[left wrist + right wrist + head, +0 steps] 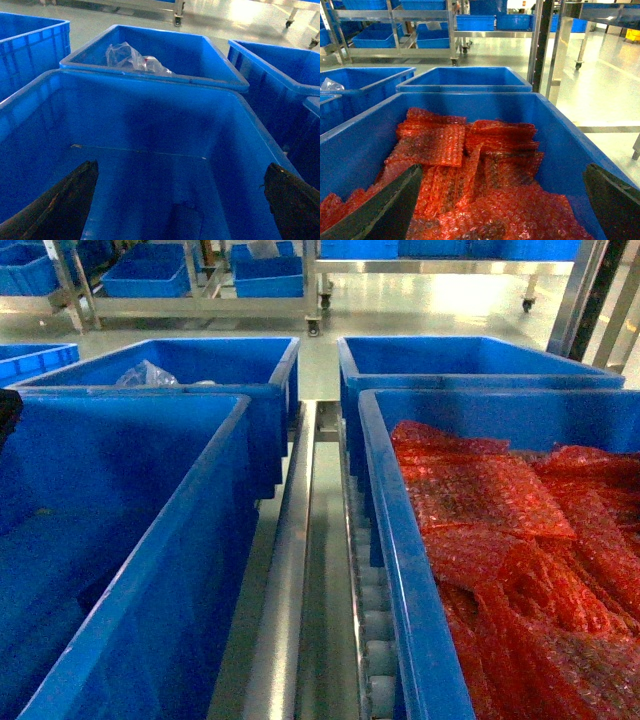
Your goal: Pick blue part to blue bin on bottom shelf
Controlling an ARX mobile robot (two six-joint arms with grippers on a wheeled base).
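Observation:
My left gripper [181, 165] hangs open over the near left blue bin [150, 125], its two dark fingers [65, 200] spread wide. On that bin's floor, between the fingers, lies a dim blue oblong shape [186, 220], apparently the blue part; it is too faint to be sure. My right gripper [502, 167] is open above the near right blue bin [560, 135], which is full of red bubble-wrap bags [470, 170]. The bins stand on the shelf's steel rails and white rollers [368, 635]. Only a dark piece of the left gripper shows in the head view.
Behind the near left bin stands another blue bin [200, 365] with a crumpled clear plastic bag [145, 375]. The far right bin [470, 360] looks bare inside. A steel rail [285, 570] runs between the two rows. More racks with blue bins [150, 275] stand across the floor.

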